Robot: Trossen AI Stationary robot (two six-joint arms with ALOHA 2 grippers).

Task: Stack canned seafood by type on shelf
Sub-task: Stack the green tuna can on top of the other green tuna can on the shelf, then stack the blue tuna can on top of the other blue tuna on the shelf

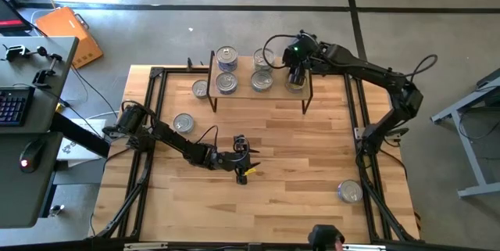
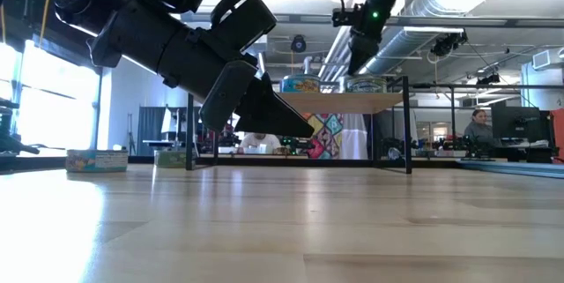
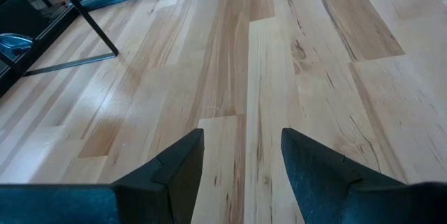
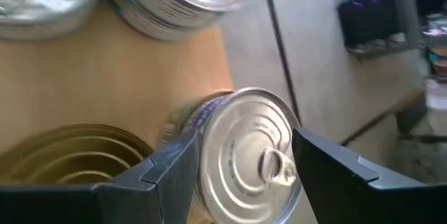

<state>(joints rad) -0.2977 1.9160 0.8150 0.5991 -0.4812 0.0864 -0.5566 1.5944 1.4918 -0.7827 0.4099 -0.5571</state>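
A wood table (image 1: 312,165) holds a small shelf (image 1: 262,93) near its far edge. Open tabletop lies in front of the shelf, where the left gripper (image 1: 244,163) hovers with fingers spread, holding nothing. At the shelf's right end the right gripper (image 4: 237,165) pinches a silver-lidded tin (image 4: 248,158). Other tins (image 1: 226,84) sit on the shelf; no label text is readable.

tins (image 4: 244,154): silver ringed lids, one gold-lidded, bluish side labels
shelf (image 4: 105,91): light wood board, black legs
table (image 1: 297,165): pale striped planks
arms: dark
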